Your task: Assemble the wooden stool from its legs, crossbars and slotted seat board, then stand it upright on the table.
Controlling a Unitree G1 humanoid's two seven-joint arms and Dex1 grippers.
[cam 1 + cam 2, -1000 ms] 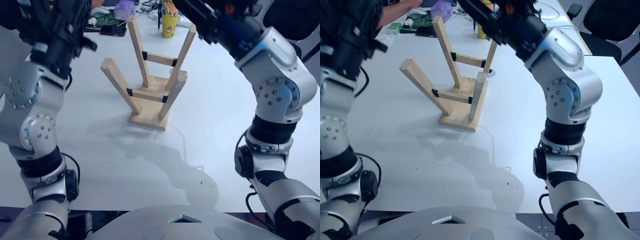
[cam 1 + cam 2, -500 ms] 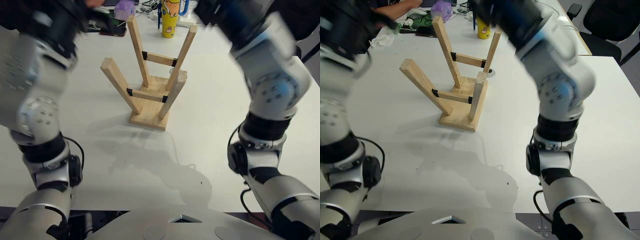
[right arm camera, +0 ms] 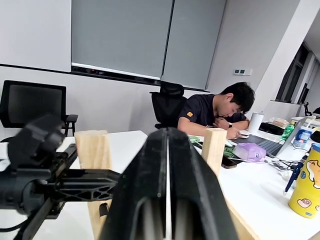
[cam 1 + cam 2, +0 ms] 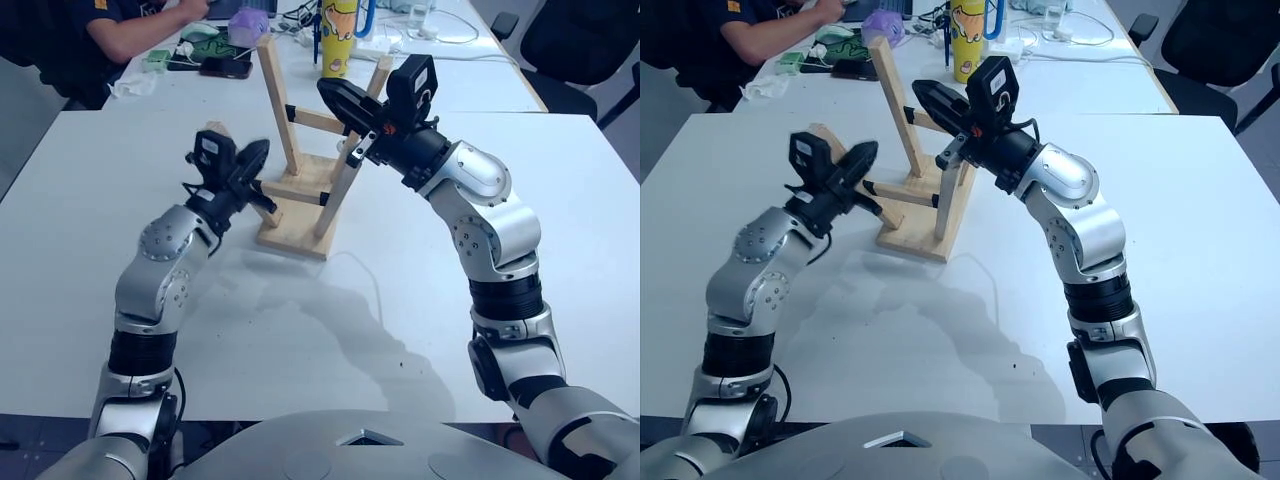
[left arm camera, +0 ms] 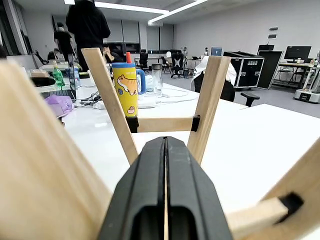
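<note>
Wooden stool [image 4: 300, 205] of pale wood stands upside down on the white table [image 4: 90, 230], with its flat seat board [image 4: 292, 238] on the surface. You can count four legs [image 4: 275, 90] pointing up and two crossbars [image 4: 320, 120] with black ends. The left gripper [image 4: 255, 155], fingers pressed together, is just beside the near-left leg. The right gripper [image 4: 332, 92], fingers also together and holding nothing, hangs near the far legs. Behind stands one yellow cup [image 4: 340, 35]; what is inside it you cannot tell.

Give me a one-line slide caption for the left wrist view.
Shut left claw aimed between the upturned stool's legs at the far crossbar; yellow cup beyond.
</note>
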